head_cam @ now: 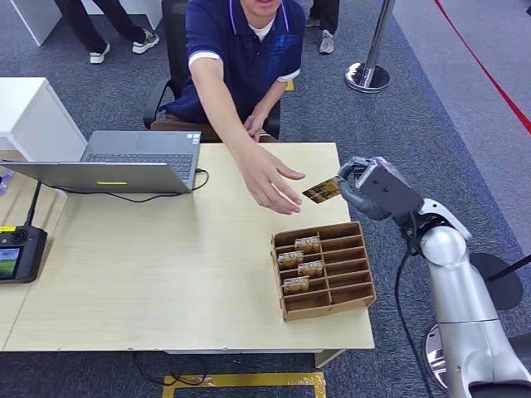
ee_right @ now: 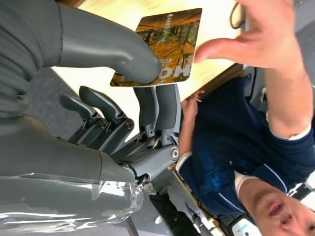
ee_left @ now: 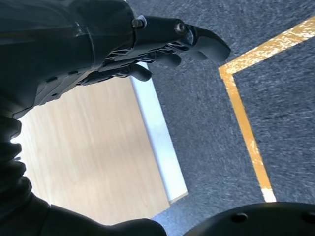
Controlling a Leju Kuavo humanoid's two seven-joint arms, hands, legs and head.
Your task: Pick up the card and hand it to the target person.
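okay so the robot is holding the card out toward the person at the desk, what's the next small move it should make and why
Probably keep the right hand steady, then loosen its pinch once the person grips the card. The card is pinched between the thumb and fingers above the table, and the person's hand is reaching in with fingertips at the card's edge, not clearly closed on it.

It looked like an office or demo hall. Grey carpet covered the floor, marked with yellow tape and a red line. A pale wooden bench carried an open laptop, a person in a dark polo sat at it in an office chair, and a stanchion post stood behind.
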